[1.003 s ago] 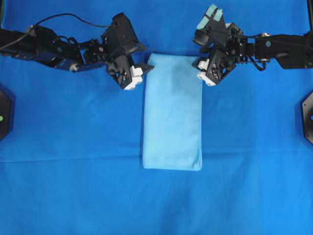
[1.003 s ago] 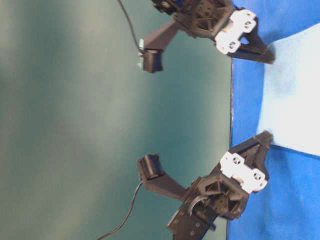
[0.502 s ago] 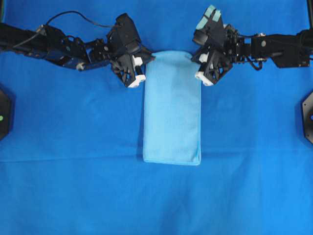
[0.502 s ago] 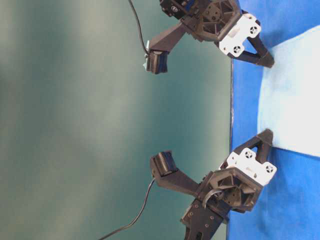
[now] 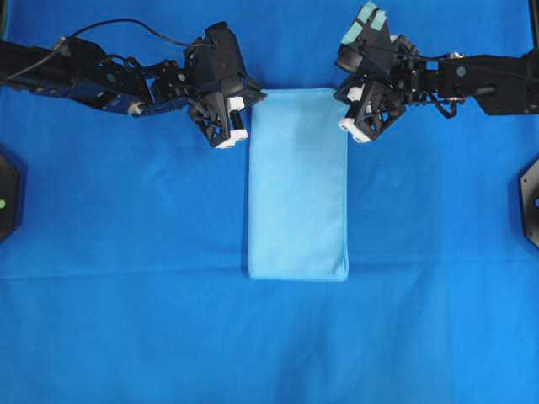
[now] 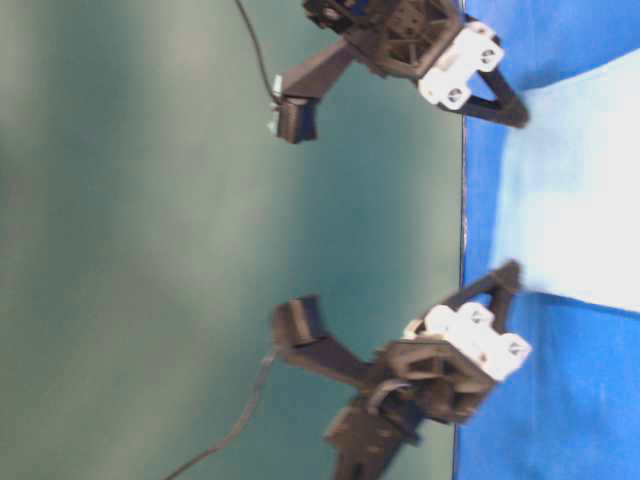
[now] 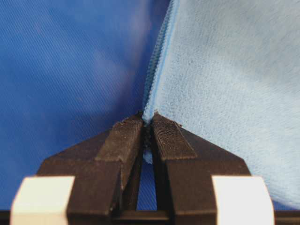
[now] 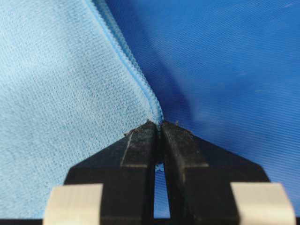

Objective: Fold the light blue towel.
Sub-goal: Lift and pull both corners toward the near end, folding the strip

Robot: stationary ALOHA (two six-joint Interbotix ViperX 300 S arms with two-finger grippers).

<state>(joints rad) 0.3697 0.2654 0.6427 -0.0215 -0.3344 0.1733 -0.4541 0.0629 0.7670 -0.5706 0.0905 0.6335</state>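
Observation:
The light blue towel (image 5: pixel 298 185) lies as a long narrow rectangle on the deep blue table covering (image 5: pixel 126 252), running from the far middle toward the front. My left gripper (image 5: pixel 255 98) is shut on the towel's far left corner (image 7: pixel 154 101). My right gripper (image 5: pixel 341 94) is shut on the far right corner (image 8: pixel 149 103). In both wrist views the stitched hem runs into the closed fingertips. The far end of the towel (image 6: pixel 570 190) looks slightly raised in the table-level view, where the left gripper (image 6: pixel 512 272) and the right gripper (image 6: pixel 520 118) pinch its two corners.
Both black arms reach in from the two sides along the far edge. Black mounts sit at the left edge (image 5: pixel 7 194) and right edge (image 5: pixel 530 198) of the overhead view. A green wall (image 6: pixel 200 240) stands behind the table.
Both grippers closed on the towel's far corners and shifted slightly toward the far side. The towel's far edge is now held between them.

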